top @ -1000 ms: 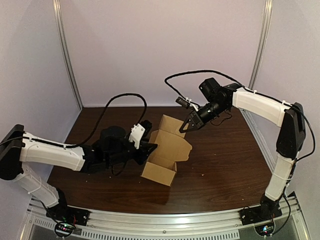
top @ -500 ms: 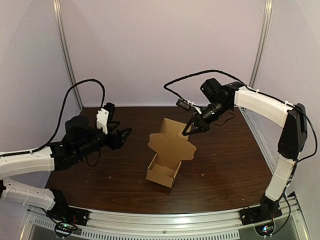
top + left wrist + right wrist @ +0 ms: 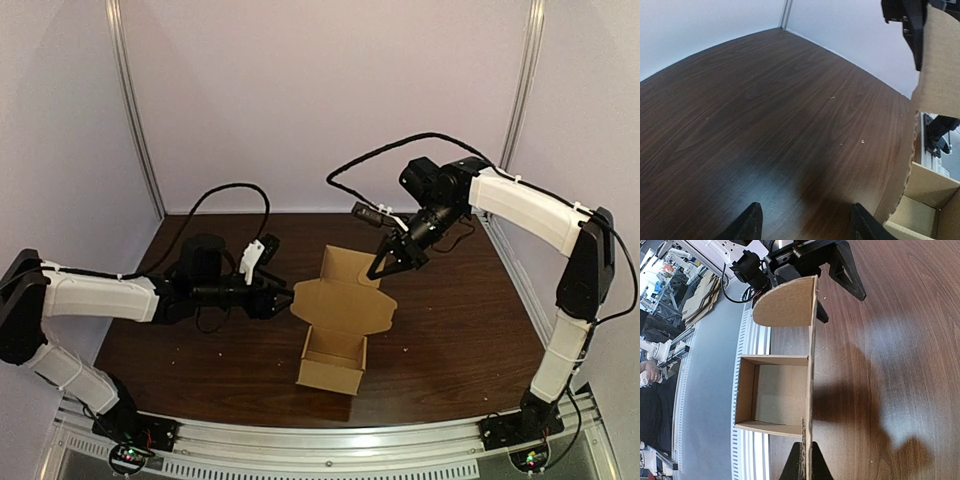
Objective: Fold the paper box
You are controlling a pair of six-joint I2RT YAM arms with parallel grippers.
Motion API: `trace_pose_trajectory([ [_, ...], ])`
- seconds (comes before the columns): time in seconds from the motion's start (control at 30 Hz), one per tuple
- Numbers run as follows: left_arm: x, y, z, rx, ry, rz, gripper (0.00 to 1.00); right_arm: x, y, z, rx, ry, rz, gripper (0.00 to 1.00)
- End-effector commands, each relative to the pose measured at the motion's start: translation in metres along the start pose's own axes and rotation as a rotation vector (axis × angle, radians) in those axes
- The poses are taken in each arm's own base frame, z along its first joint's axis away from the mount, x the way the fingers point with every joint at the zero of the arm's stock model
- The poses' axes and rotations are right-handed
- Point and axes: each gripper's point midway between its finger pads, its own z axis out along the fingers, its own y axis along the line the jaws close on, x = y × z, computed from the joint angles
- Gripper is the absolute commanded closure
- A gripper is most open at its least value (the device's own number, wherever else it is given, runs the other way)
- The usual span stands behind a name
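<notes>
1. The box (image 3: 333, 368) sat near the middle of the worktop (image 3: 460, 330), a little toward its near edge. Its tray was open upward, and its lid (image 3: 348, 300) was raised from the tray's far wall.
2. The right gripper (image 3: 386, 262) hung over the far side of the box with its fingers pinched closed on the lid's upper edge. In its wrist view the thin cardboard ran straight in between the fingers (image 3: 791, 471), so we judged it was propping the lid upright.
3. The left gripper (image 3: 281, 298) lay low over the worktop on the box's left, spread wide and gripping nothing. Its wrist view showed only bare wood between the fingers (image 3: 751, 223).
4. The lid's long axis ran left to right across the worktop, and the rounded side flap (image 3: 304, 293) at its left end pointed at the left gripper, just beside its tips. We could not tell whether they touched. In the left wrist view the cardboard lay outside the gap, off to the right.
5. We judged the left arm the nearer one for that flap. The next move would call for pushing the flap inward toward the tray while the right gripper steadied the lid.
</notes>
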Motion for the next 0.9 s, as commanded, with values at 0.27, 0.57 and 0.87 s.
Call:
trace_pose_trajectory([
  [0.27,-0.022,-0.062,0.002,0.371,-0.056,0.046,0.38,-0.005,-0.008,0.0,0.05,-0.01,0.008,1.0],
  [0.57,-0.02,-0.077,0.017,0.466,-0.042,0.013,0.39,-0.006,0.003,0.003,0.008,-0.033,-0.004,1.0],
  [0.87,-0.022,-0.095,0.033,0.55,-0.024,-0.039,0.41,-0.003,0.006,0.003,0.042,-0.015,-0.043,1.0],
])
